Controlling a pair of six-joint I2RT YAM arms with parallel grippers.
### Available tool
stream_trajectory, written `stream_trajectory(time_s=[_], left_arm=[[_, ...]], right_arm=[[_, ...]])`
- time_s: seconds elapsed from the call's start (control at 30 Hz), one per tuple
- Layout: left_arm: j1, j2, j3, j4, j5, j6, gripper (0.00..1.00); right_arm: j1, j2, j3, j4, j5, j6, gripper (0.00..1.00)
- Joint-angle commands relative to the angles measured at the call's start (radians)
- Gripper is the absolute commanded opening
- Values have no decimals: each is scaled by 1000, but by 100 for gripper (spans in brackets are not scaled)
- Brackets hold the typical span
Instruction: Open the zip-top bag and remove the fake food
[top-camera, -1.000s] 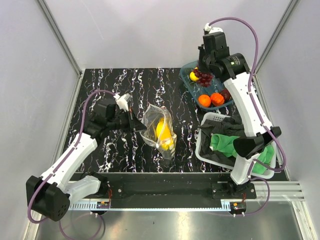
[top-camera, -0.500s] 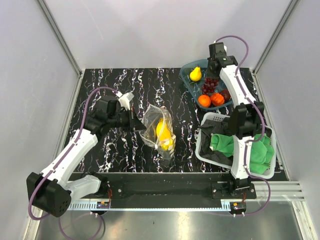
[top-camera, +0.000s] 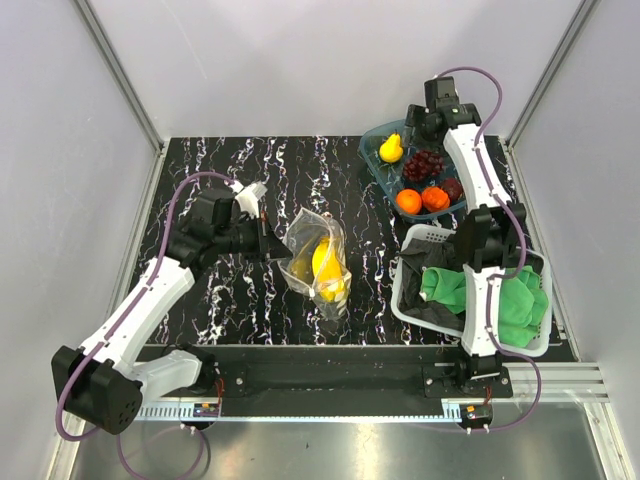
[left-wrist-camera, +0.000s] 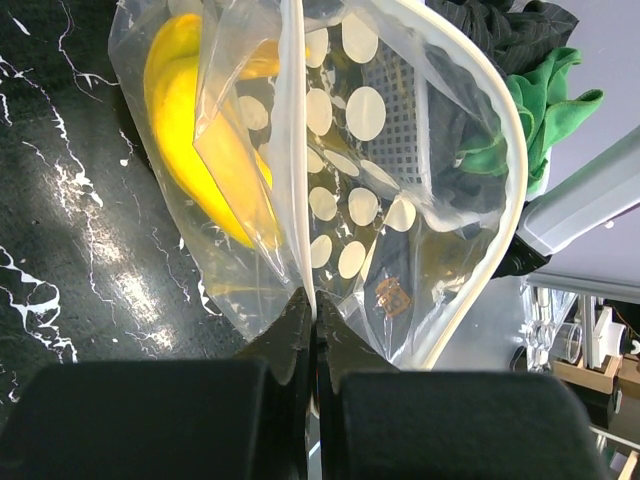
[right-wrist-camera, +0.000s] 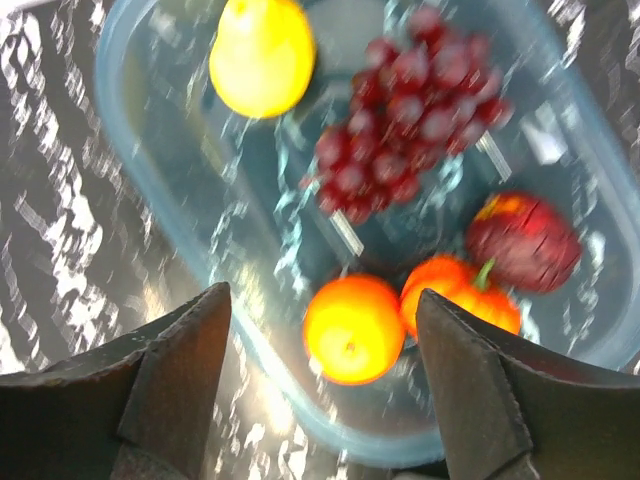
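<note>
The clear zip-top bag (top-camera: 318, 255) with pale dots lies mid-table, its mouth standing open in the left wrist view (left-wrist-camera: 400, 150). A yellow banana bunch (top-camera: 325, 262) is still inside it (left-wrist-camera: 200, 130). My left gripper (top-camera: 268, 243) is shut on one side of the bag's white rim (left-wrist-camera: 310, 300). My right gripper (top-camera: 412, 122) hangs open and empty over the blue tub (top-camera: 378, 178), above an orange (right-wrist-camera: 352, 328). In the tub lie a yellow pear (right-wrist-camera: 262, 55), a grape cluster (right-wrist-camera: 405, 110), a second orange fruit (right-wrist-camera: 460, 295) and a dark red fruit (right-wrist-camera: 525, 240).
A white basket (top-camera: 425, 238) holding green cloth (top-camera: 445, 285) and dark cloth stands at the near right, beside the right arm's base. Grey walls close in the black marbled table (top-camera: 220, 170) on three sides.
My right gripper has opened and left the yellow pear in the tub, and come down lower over the tub. The left gripper and the bag have stayed put.
</note>
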Motion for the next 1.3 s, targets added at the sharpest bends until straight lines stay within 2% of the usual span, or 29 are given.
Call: stream_trajectory(time_s=[0.0, 0.13, 0.23, 0.37, 0.47, 0.5, 0.6, 0.67, 0.77, 0.9, 1.13, 1.27], left_arm=[[-3, 13, 43, 61, 0, -28, 0], [-3, 41, 49, 87, 16, -37, 0], [-3, 61, 67, 87, 32, -33, 0], [-3, 76, 78, 87, 63, -32, 0], [-5, 73, 78, 98, 72, -54, 0], [-5, 72, 80, 104, 72, -59, 0], [-14, 61, 71, 119, 65, -80, 0], [-23, 50, 51, 138, 51, -111, 0], [-32, 30, 29, 185, 36, -163, 0], [-40, 3, 12, 218, 2, -206, 0], [-40, -7, 8, 236, -21, -235, 0], [-40, 16, 20, 241, -23, -223, 0]], right_arm=[[42, -202, -101, -65, -104, 32, 83], [129, -380, -282, -22, -127, 3, 83], [241, -517, -407, 9, -118, -21, 82], [380, -660, -534, 18, -63, 63, 76], [528, -729, -547, 10, 14, 135, 72], [586, -731, -542, 12, 20, 158, 71], [646, -706, -505, 13, -6, 261, 65], [693, -660, -458, 30, -29, 278, 54], [721, -590, -419, 36, -72, 284, 50], [723, -536, -459, 42, -127, 324, 44], [721, -562, -632, 105, -127, 252, 42], [721, -585, -738, 143, -127, 158, 46]])
